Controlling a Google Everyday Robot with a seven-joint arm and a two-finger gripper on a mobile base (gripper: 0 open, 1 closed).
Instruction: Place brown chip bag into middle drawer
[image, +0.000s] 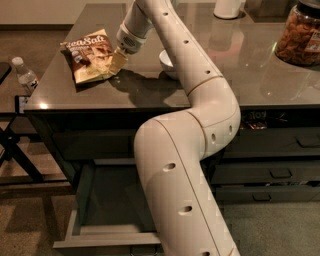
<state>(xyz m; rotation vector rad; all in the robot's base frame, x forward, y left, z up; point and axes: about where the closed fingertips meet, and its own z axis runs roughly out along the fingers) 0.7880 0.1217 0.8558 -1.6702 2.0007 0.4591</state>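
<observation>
The brown chip bag (89, 55), dark brown on top with white "Sea Salt" lettering and pale yellow below, is at the left end of the dark table (250, 82). It sits tilted on the surface. My gripper (116, 61) reaches down from the white arm onto the bag's right edge and is closing on it. Below the table's left part, the middle drawer (107, 205) stands pulled out, with a plain grey interior. My arm hides the drawer's right side.
A white bowl (167, 59) sits just right of the gripper, partly behind the arm. A clear jar of brown snacks (299, 35) stands at the far right and a white container (229, 7) at the back. A water bottle (24, 75) is left of the table. Closed narrower drawers (270, 172) are on the right.
</observation>
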